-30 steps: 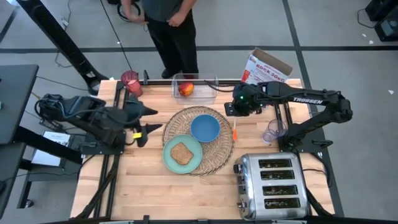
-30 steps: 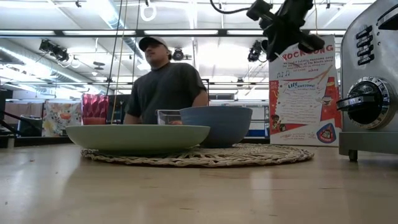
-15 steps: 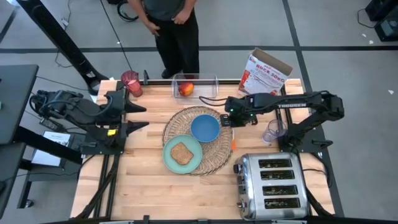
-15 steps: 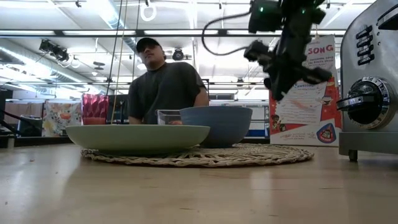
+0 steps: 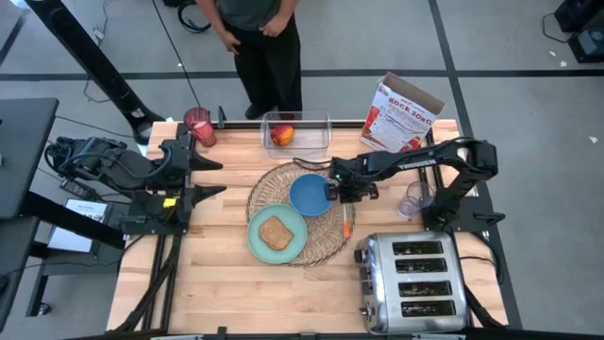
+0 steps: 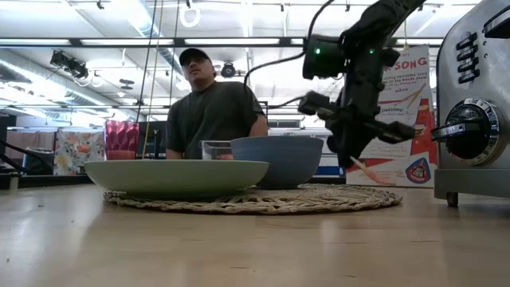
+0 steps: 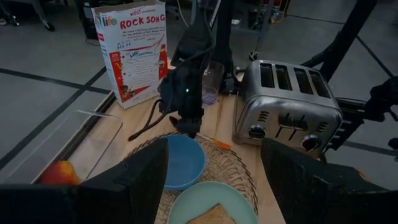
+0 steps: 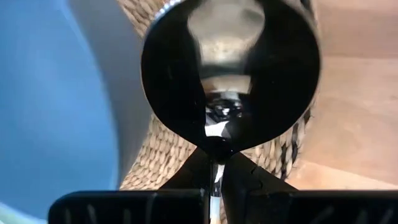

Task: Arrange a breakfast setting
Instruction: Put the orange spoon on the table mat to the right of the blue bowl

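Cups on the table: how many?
2. A red translucent cup stands at the table's far left corner, ahead of the idle left gripper. A clear cup stands at the right edge, beside the right arm's base, behind the toaster.

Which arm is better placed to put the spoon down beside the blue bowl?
The right. Its gripper already holds the orange-handled spoon above the placemat's edge, beside the blue bowl. The left gripper waits open at the table's left side.
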Robot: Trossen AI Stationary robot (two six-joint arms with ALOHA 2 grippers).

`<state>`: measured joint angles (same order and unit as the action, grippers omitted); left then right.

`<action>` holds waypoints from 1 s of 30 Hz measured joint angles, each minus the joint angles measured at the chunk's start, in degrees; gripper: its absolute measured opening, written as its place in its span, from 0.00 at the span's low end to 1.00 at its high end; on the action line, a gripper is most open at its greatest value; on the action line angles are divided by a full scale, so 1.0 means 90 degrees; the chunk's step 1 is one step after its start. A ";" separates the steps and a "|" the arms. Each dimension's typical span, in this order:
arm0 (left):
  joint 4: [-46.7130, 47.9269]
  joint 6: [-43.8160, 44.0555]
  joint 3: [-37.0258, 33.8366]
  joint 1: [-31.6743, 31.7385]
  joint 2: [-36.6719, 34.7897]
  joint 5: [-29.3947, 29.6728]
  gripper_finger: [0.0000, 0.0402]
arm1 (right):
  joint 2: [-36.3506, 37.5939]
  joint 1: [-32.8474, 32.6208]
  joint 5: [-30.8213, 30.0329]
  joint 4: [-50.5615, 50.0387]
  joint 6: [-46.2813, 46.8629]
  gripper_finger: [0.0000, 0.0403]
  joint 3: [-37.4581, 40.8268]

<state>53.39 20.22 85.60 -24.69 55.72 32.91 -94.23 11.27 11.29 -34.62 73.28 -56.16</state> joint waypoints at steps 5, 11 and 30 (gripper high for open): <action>0.0001 0.0089 0.0000 0.0000 0.0000 -0.0002 0.65 | -0.0258 0.0000 0.0101 0.0027 -0.0048 0.04 0.0002; 0.0002 0.0178 0.0000 0.0000 0.0000 -0.0019 0.65 | -0.0339 0.0024 0.0161 0.0128 -0.0024 0.04 0.0002; -0.0134 0.0186 0.0000 0.0000 0.0000 -0.0027 0.65 | -0.0459 0.0061 -0.0149 0.0356 0.0010 0.08 0.0019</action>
<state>52.18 21.89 85.60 -24.69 55.72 32.67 -98.37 11.81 9.96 -31.42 73.37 -55.99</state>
